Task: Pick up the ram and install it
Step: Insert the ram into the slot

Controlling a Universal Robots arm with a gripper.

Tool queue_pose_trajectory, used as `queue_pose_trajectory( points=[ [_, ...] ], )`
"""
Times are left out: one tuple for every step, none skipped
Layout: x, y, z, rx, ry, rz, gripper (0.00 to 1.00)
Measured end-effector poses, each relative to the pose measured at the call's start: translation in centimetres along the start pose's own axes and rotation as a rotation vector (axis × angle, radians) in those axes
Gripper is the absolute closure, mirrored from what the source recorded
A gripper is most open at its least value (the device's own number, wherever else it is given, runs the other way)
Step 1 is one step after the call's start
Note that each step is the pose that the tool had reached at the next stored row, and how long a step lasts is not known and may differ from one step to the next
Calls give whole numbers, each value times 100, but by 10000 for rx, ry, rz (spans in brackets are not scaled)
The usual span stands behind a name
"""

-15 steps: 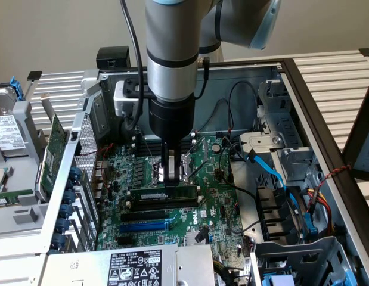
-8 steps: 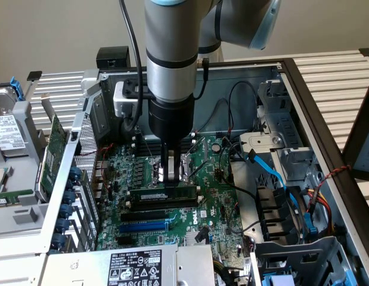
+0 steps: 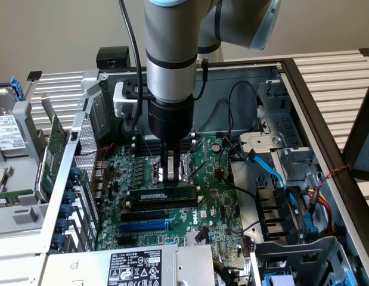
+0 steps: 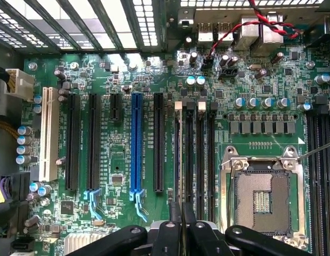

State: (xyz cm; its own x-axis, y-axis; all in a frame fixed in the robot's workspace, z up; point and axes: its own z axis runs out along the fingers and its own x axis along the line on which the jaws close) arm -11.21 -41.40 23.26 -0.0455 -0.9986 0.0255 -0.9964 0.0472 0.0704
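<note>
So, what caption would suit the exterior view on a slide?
Shut gripper at the top edge of the ram, which stands slotted in the motherboard.

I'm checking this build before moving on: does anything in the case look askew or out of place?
Nothing looks damaged. The ram stands upright and level, with the shut gripper right at its top edge. The only oddity: the CPU socket is bare, with no cooler over it.

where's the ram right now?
Exterior view, middle of the motherboard: the ram stands on edge along a slot directly under the pincer, with the empty black slots and the blue slot on its near side.
</note>
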Motion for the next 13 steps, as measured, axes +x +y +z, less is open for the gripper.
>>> queue_pose_trajectory(
  points=[
    [0,3,1,2,-1,4,87],
    [0,4,2,4,-1,5,87],
    [1,5,5,10,-2,11,87],
    [2,5,6,15,-3,15,87],
    [4,5,7,17,-2,17,87],
    [5,5,7,20,-2,17,87],
    [7,5,7,22,-2,17,87],
    [10,4,7,24,-2,17,87],
    [11,1,7,26,-3,16,87],
    [11,0,7,28,-3,17,87],
    [11,-4,9,36,-2,18,87],
    [11,-3,13,41,-4,24,87],
    [11,-3,15,43,-4,24,87]
  ],
)
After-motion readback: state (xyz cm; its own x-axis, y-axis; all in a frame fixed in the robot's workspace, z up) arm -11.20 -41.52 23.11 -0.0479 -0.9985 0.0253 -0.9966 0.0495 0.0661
